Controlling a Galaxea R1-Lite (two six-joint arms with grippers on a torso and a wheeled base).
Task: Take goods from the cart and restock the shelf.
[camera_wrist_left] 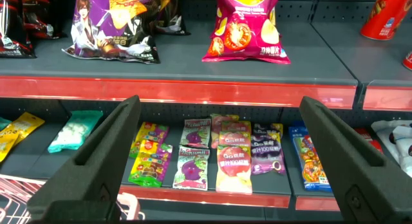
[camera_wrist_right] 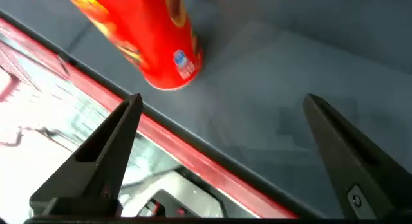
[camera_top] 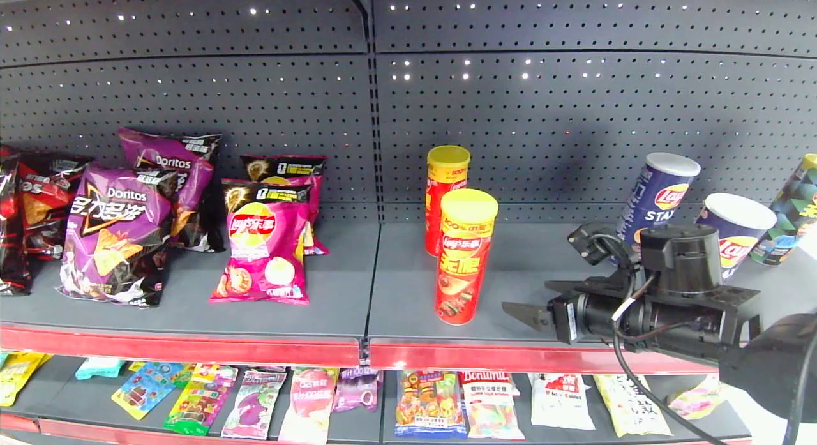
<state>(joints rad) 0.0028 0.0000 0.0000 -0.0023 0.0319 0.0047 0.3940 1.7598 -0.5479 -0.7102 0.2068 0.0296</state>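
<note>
Two red chip cans with yellow lids stand upright mid-shelf, the front can [camera_top: 464,256] close to the red shelf edge [camera_top: 510,357] and the back can [camera_top: 445,196] behind it. My right gripper [camera_top: 533,301] hovers over the shelf just right of the front can, open and empty. In the right wrist view the front can's base [camera_wrist_right: 161,50] lies ahead of the right gripper [camera_wrist_right: 223,102], off to one side. My left gripper [camera_wrist_left: 220,105] is open and empty, in front of the shelf edge [camera_wrist_left: 193,92] below the pink chip bag [camera_wrist_left: 244,24].
Purple chip bags [camera_top: 115,234] and pink bags [camera_top: 265,250] fill the shelf's left half. Two blue cans [camera_top: 657,193] and a green one [camera_top: 794,209] lean at the right. Candy packets [camera_top: 306,400] line the lower shelf. Bare shelf [camera_top: 542,260] lies between the red and blue cans.
</note>
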